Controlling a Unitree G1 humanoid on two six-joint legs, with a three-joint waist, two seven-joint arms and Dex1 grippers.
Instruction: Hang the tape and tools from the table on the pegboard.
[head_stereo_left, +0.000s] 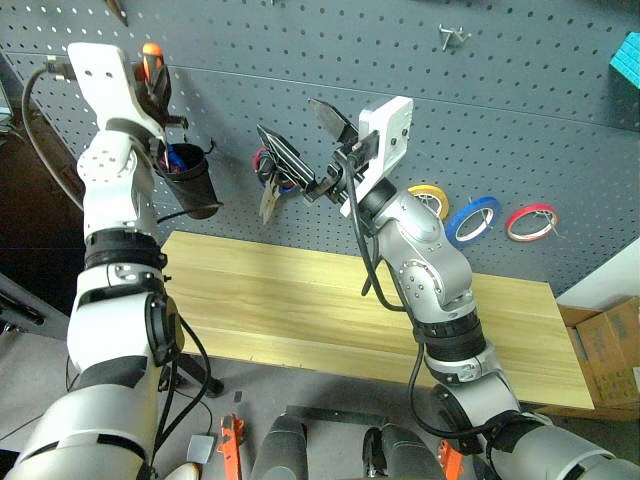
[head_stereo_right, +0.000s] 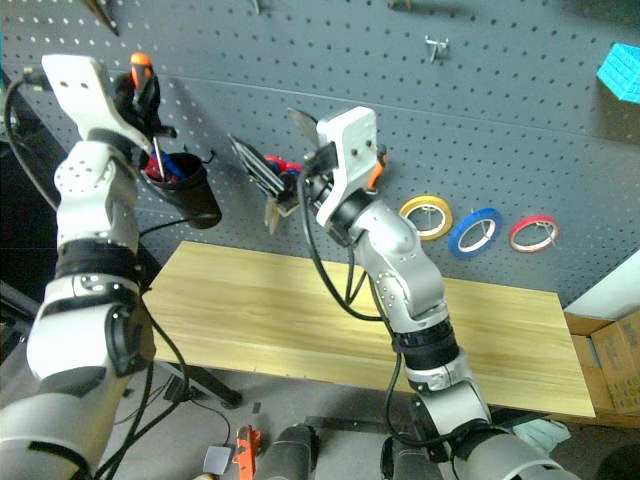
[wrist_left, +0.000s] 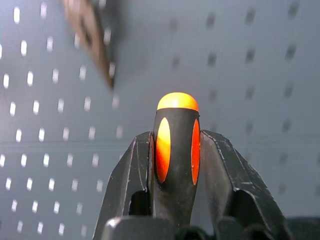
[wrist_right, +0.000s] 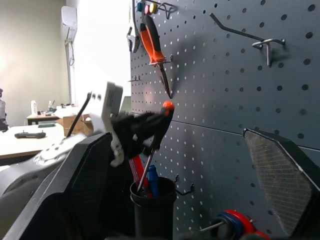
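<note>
At the upper left, the left end effector (head_stereo_left: 152, 82) grips the screwdriver (head_stereo_left: 151, 60) over a black cup (head_stereo_left: 190, 182) on the pegboard (head_stereo_left: 540, 120), while mid-frame the right end effector (head_stereo_left: 305, 145) is wide open above the tabletop (head_stereo_left: 280, 300).

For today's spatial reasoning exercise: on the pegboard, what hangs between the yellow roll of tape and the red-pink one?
The blue roll of tape hangs between the yellow roll and the red-pink roll, as seen in both eye views.

A workshop: a dark pegboard (head_stereo_left: 400, 60) hung with tools above a pale wooden table (head_stereo_left: 300, 310).
</note>
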